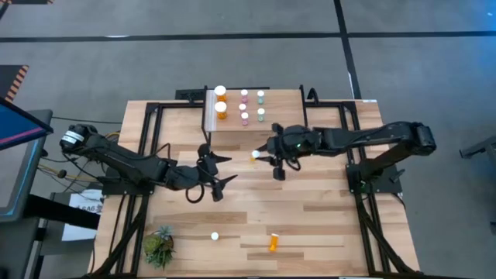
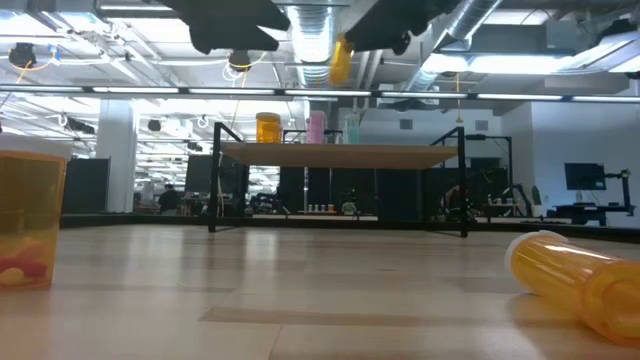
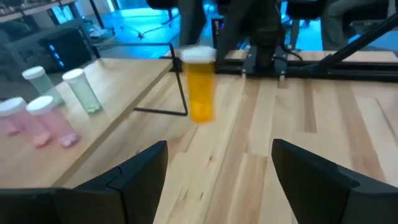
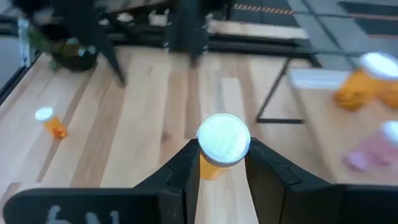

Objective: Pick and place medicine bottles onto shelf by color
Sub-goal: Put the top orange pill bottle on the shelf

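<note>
The shelf [image 1: 271,124] stands at the table's far middle. On it stand two large orange bottles [image 1: 222,108], three pink ones [image 1: 245,105] and two pale green ones [image 1: 261,114]. Just in front of the shelf, my right gripper [image 1: 256,155] is shut on a small orange bottle with a white cap [image 4: 224,140]. My left gripper [image 1: 223,170] hovers open a little to the left of that bottle, facing it, with nothing between its fingers [image 3: 140,180]. The left wrist view shows the held bottle [image 3: 200,87] upright in the air. My right gripper pinches the orange bottle between its two fingers, on opposite sides of the body just under the cap [image 4: 208,167]. The fingers come from the table's right, slanting slightly down. The bottle stands upright, cap up, lifted clear of the table [image 2: 340,60].
Near the front edge, one small orange bottle [image 1: 215,236] stands upright and another [image 1: 273,242] lies on its side. A small green potted plant [image 1: 159,246] sits at the front left. Bare wood lies between the grippers and these things.
</note>
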Controlling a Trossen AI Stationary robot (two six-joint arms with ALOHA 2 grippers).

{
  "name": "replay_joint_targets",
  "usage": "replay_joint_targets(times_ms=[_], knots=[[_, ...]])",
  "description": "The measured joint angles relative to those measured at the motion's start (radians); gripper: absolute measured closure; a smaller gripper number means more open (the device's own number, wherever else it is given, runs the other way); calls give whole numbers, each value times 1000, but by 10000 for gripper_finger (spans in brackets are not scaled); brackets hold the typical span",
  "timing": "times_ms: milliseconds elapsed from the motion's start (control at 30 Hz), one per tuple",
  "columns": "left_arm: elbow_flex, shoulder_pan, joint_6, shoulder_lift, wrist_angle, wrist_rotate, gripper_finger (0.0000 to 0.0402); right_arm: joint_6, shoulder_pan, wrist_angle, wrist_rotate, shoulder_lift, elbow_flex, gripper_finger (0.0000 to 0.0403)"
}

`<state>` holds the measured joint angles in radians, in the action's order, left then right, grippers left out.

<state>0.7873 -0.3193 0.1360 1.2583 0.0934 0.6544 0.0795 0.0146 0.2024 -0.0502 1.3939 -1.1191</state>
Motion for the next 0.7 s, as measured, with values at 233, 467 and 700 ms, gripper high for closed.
replay_joint_targets(times_ms=[233,467,700], knots=[[0,-15,1,2,-2,8,134,1,78,64,0,-120,5,274],[0,-14,7,2,3,8,134,-2,203,64,1,-210,108,272],[0,-13,7,2,14,8,134,-27,297,-28,52,-298,233,272]])
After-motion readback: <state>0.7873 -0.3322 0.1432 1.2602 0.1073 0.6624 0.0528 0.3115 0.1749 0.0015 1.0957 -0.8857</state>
